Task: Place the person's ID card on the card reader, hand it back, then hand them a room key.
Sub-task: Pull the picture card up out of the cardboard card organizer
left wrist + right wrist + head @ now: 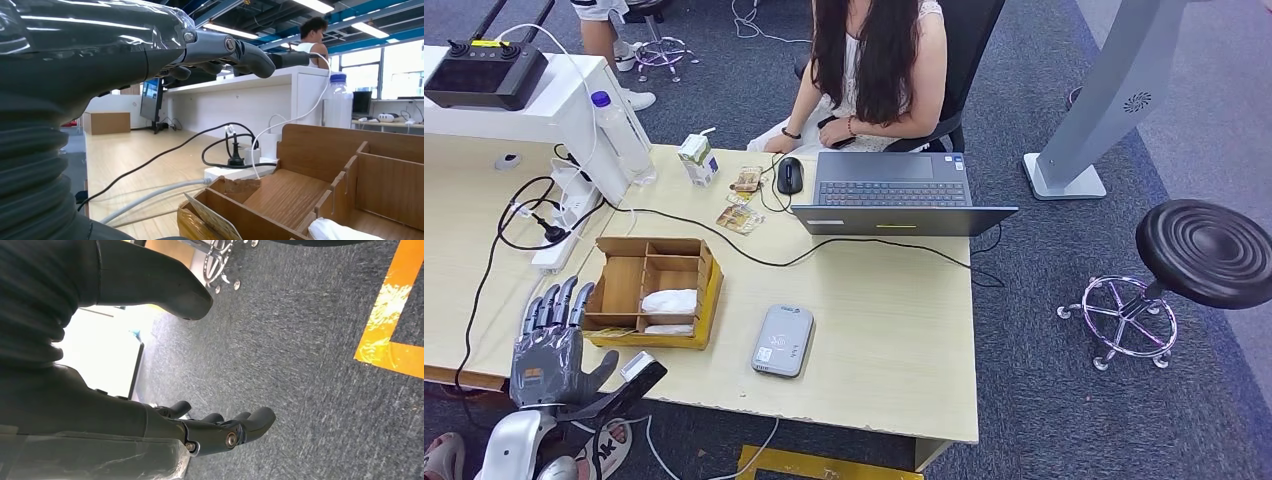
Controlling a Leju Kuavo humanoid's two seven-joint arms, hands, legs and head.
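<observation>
On the desk, card reader [783, 340] lies lengthwise toward the person [879, 60].

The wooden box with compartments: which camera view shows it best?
The head view: the whole wooden box lies on the table, beside the left hand. The left wrist view shows its near walls and dividers up close. The right wrist view looks at the floor.

We cannot read the print on the card reader [783, 340] at centre frame, nor on the small cards [740, 218] by the laptop [894, 193]; both are too small. The person [874, 70] at the top centre is cut off by the upper edge. The white item [670, 300] in the wooden organiser [650, 290] is unclear. The left hand [549, 345], lower left, has its arm cropped by the bottom edge.
</observation>
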